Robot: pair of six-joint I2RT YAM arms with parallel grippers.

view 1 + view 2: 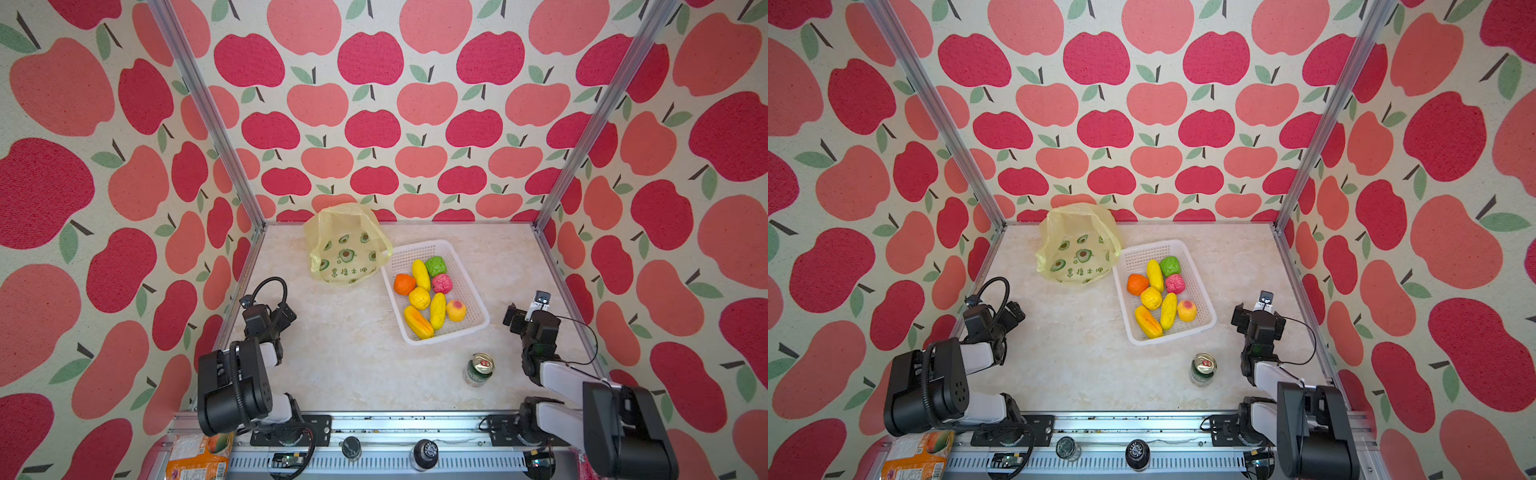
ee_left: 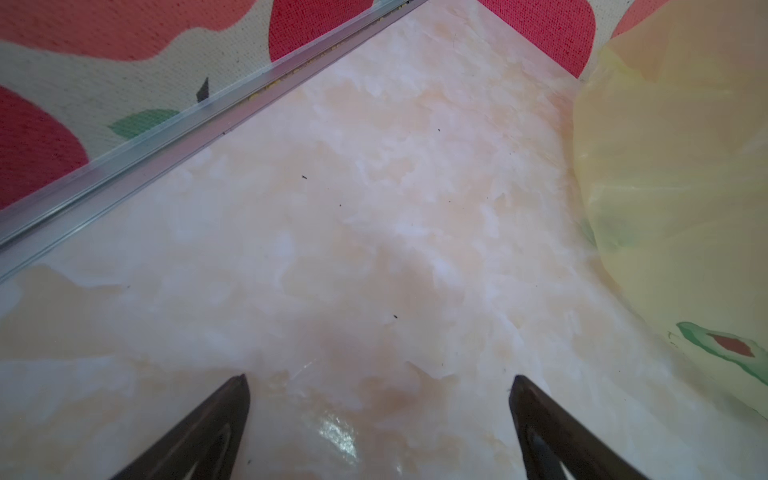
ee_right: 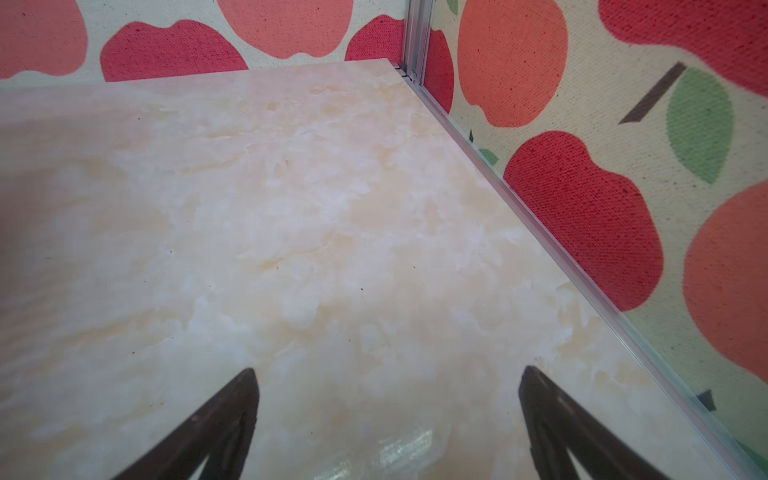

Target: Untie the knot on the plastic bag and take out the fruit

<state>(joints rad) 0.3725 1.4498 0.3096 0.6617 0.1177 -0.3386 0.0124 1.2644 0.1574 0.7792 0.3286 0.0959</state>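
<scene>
In both top views the plastic bag point(image 1: 347, 249) lies slack at the far side of the surface point(image 1: 353, 353), with the fruit point(image 1: 428, 297) in the white basket point(image 1: 451, 333) just beside it, both well apart from either claw. Left wrist view: the left claw point(image 2: 380, 378) is spread apart and empty, with the bag ahead and off to one side. Right wrist view: the right claw point(image 3: 388, 372) is spread apart and empty over the surface near the wall.

A white mesh basket point(image 1: 462, 286) point(image 1: 1194, 286) sits askew on the marble-patterned tabletop point(image 1: 353, 357) point(image 1: 1084, 357) ahead of me. Nearer my side, apart from it, a green drink can point(image 1: 478, 370) point(image 1: 1203, 369) stands upright. Apple-print walls point(image 1: 374, 124) rise between aluminium posts point(image 1: 208, 112). I see an orange snack packet point(image 1: 199, 457) point(image 1: 913, 455) lying outside the front left corner.
</scene>
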